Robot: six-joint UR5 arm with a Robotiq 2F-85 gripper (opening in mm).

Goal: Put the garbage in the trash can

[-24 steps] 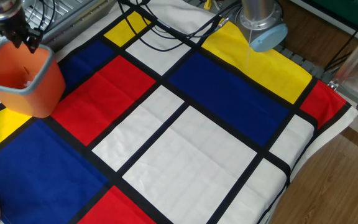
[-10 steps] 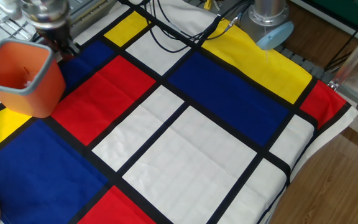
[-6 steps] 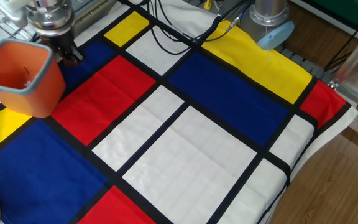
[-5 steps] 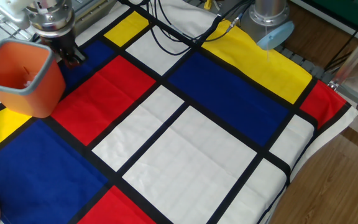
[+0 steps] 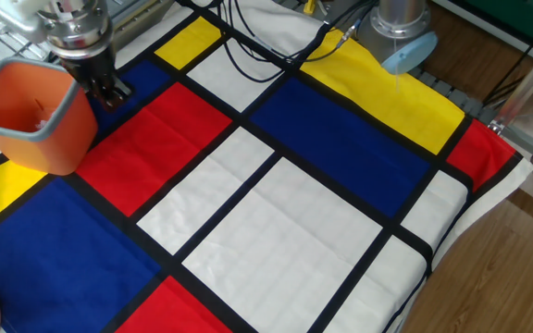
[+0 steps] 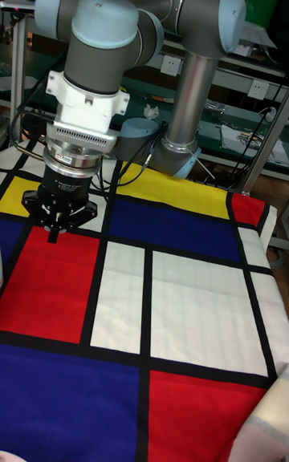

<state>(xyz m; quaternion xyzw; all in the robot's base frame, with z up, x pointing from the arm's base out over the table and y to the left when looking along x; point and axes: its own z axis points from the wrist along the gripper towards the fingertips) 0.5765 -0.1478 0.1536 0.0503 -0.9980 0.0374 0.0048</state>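
The trash can (image 5: 26, 139) is an orange bin with a grey rim, standing at the left edge of the table in the fixed view. A small whitish scrap, the garbage (image 5: 39, 123), lies inside it against the near wall. My gripper (image 5: 109, 92) hangs just right of the bin, above the blue square and near the red one. In the tall fixed view, the gripper (image 6: 54, 233) points down and its dark fingers meet at the tip with nothing between them. That view leaves out the bin.
A patchwork cloth (image 5: 276, 213) of red, blue, yellow and white squares covers the table. Black cables (image 5: 257, 46) run across its far side to the arm's base (image 5: 398, 37). The cloth's right edge drops to a wooden floor (image 5: 516, 268).
The gripper has moved from above the trash can's rim to the right and slightly lower, beside the bin. The garbage stays inside the bin.
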